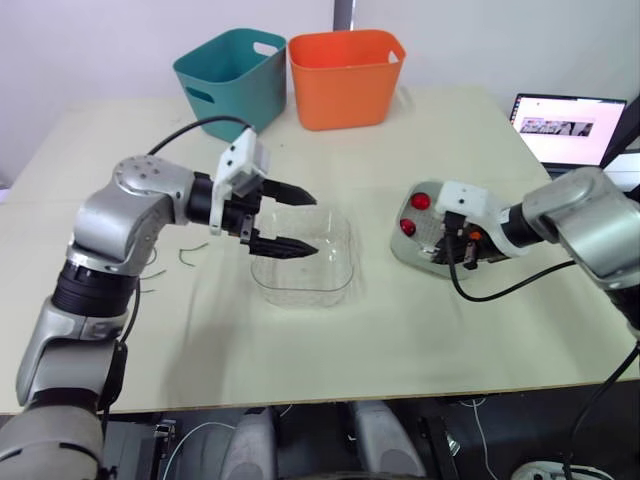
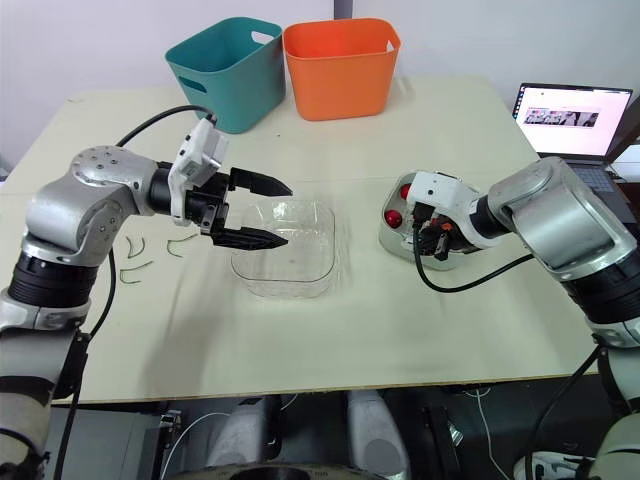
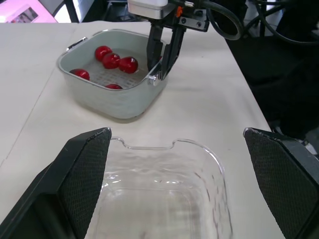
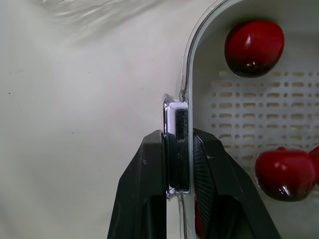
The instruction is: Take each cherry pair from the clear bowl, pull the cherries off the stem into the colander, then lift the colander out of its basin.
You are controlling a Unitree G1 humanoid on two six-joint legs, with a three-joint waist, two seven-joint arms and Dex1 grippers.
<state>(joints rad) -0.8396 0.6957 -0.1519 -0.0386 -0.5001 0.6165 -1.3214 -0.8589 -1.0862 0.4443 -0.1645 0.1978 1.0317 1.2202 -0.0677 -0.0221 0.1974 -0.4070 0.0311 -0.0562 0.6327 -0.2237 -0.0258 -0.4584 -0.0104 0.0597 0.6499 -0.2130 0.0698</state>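
Observation:
The clear bowl [image 1: 305, 262] sits mid-table and looks empty. My left gripper [image 1: 312, 224] hovers open above its left side, fingers spread wide across it in the left wrist view. To the right stands the grey colander [image 3: 107, 82] with several red cherries [image 3: 119, 62] on its perforated floor. My right gripper [image 4: 178, 137] is shut on the silver handle [image 4: 177, 119] at the colander's rim, one finger outside and one inside. The colander rests low on the table [image 1: 300, 350]. I cannot tell it apart from its basin.
A few green stems [image 2: 135, 255] lie on the table left of the bowl. A teal bin [image 1: 232, 78] and an orange bin [image 1: 345, 75] stand at the back. An open laptop [image 1: 568, 128] sits at the far right edge.

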